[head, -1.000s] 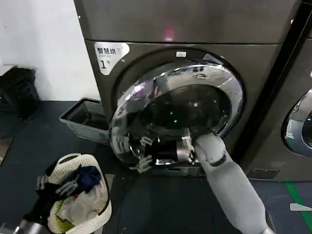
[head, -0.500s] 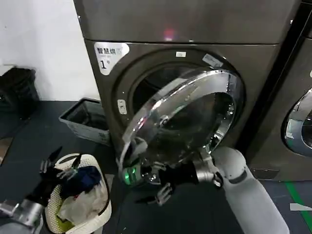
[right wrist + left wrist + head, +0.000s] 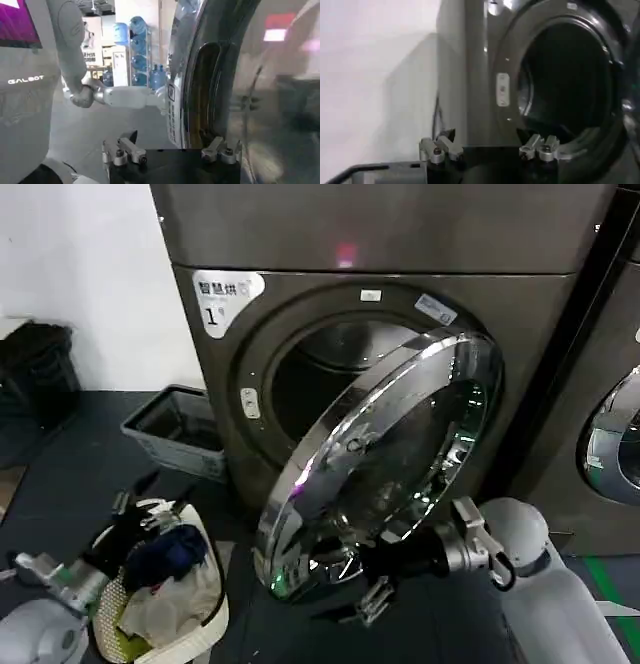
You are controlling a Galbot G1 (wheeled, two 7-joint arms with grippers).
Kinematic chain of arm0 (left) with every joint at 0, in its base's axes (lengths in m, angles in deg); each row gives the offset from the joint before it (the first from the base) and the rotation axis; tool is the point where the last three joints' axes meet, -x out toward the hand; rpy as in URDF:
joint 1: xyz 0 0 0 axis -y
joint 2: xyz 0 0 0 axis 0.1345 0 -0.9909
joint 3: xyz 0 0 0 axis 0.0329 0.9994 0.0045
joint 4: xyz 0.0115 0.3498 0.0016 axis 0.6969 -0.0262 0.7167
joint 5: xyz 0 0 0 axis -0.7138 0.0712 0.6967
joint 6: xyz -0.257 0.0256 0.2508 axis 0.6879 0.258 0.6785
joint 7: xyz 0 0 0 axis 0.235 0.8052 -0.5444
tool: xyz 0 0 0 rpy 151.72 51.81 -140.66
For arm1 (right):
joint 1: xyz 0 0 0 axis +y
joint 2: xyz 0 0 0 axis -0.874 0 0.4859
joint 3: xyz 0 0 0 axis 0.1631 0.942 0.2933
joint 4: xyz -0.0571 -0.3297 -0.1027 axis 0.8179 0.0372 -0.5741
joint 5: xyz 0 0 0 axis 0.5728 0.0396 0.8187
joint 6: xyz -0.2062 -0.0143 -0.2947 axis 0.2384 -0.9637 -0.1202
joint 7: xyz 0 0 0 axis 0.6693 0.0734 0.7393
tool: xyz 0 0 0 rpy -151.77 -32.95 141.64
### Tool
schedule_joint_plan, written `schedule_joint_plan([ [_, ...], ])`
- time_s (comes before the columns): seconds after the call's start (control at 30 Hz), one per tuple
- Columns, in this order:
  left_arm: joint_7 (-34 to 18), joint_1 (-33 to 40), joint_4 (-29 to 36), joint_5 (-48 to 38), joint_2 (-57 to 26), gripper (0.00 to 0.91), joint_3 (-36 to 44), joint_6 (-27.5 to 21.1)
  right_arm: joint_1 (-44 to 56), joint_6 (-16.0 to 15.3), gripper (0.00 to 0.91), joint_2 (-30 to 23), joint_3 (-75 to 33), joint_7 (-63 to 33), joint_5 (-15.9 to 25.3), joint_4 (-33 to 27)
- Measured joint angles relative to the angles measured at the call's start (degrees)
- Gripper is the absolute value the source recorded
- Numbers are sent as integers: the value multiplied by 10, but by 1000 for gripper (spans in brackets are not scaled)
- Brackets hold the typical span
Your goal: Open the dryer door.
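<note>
Swung further out than half a second ago, the dryer door [image 3: 385, 464] now bares the dryer [image 3: 300, 314] drum, while our right gripper [image 3: 372, 584] spreads wide under its lower rim and our left gripper [image 3: 150, 504], also wide, hovers over the laundry basket [image 3: 205, 624] on the dark floor [image 3: 70, 474].

The dryer door [image 3: 385, 464] has swung further open.

Glossy white arms, black-and-metal grippers

The right arm's smooth white rounded shell [image 3: 560, 604] ends in a silver wrist collar and black gripper [image 3: 372, 602]; the left gripper [image 3: 150, 502] is black with silver screwed finger mounts [image 3: 439, 150].
</note>
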Motion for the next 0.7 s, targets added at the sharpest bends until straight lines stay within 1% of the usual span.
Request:
schedule_joint_plan([
  [0.13, 15, 36, -11, -14, -24, 907, 52, 6, 25, 4, 907, 11, -41, 0, -3, 4],
  [0.3, 23, 97, -23, -37, -36, 907, 127, 8, 66, 11, 907, 8, -106, -1, 5, 0],
  [0.43, 35, 134, -27, -53, -43, 907, 175, 7, 96, 16, 907, -4, -166, -5, 12, -3],
  [0.6, 42, 169, -32, -55, -44, 907, 219, 4, 125, 24, 907, -30, -245, -36, 27, -5],
  [0.7, 44, 183, -30, -55, -51, 907, 243, 2, 139, 28, 907, -46, -288, -62, 25, -1],
])
